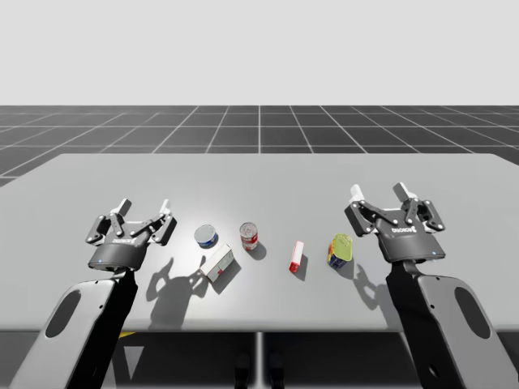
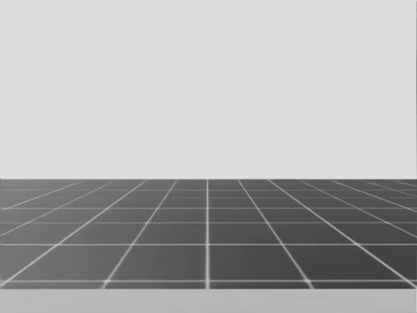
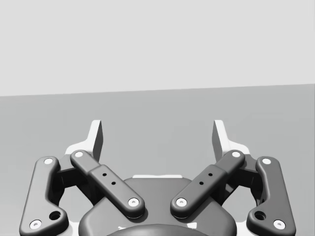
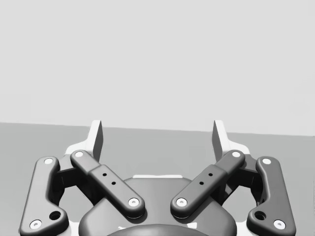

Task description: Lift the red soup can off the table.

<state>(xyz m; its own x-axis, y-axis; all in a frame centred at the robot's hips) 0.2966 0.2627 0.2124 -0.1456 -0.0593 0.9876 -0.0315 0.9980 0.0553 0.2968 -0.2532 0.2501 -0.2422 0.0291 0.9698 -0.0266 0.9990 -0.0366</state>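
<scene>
Poised over the table [image 1: 81, 178] on both sides, fingers spread wide, gripping nothing.
Reaches in from the near edge with left gripper [image 1: 144, 207] and right gripper [image 1: 379, 193], forearms raised, fingers angled up and away. Finds blue can [image 1: 206, 237] just inward of left gripper, white-and-red box [image 1: 217, 263] nearer. Places red soup can [image 1: 249, 236] upright beyond those, well apart from both grippers. Shows small red box [image 1: 297, 255] and tipped green can [image 1: 340, 247] inward of right gripper.
</scene>
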